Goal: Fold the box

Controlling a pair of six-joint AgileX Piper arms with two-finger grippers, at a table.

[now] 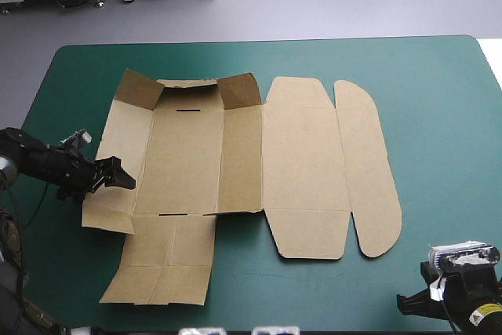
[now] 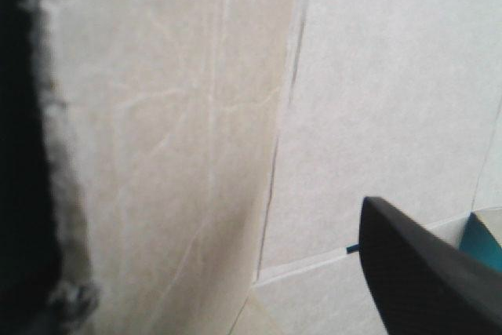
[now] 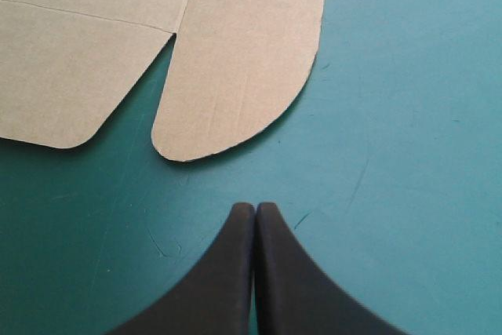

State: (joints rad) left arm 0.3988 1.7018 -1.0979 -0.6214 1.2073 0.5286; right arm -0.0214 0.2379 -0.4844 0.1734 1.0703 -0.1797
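The brown box (image 1: 302,162) lies as a cut sheet on the teal-green cover, mostly flat. Its two far corner flaps (image 1: 239,90) stand up, and the left wall panel (image 1: 118,154) is tilted slightly up. My left gripper (image 1: 118,176) is at that left wall, open, with brown board (image 2: 376,76) filling the space between its fingers (image 2: 200,217). My right gripper (image 1: 408,302) is shut near the table's front right corner. In the right wrist view its fingers (image 3: 255,209) hover over the cover just short of the box's rounded lid flap (image 3: 235,45), apart from it.
Teal-green cover (image 1: 439,115) shows to the right of the box and along the far edge. The box's near flap (image 1: 161,260) reaches close to the table's front edge.
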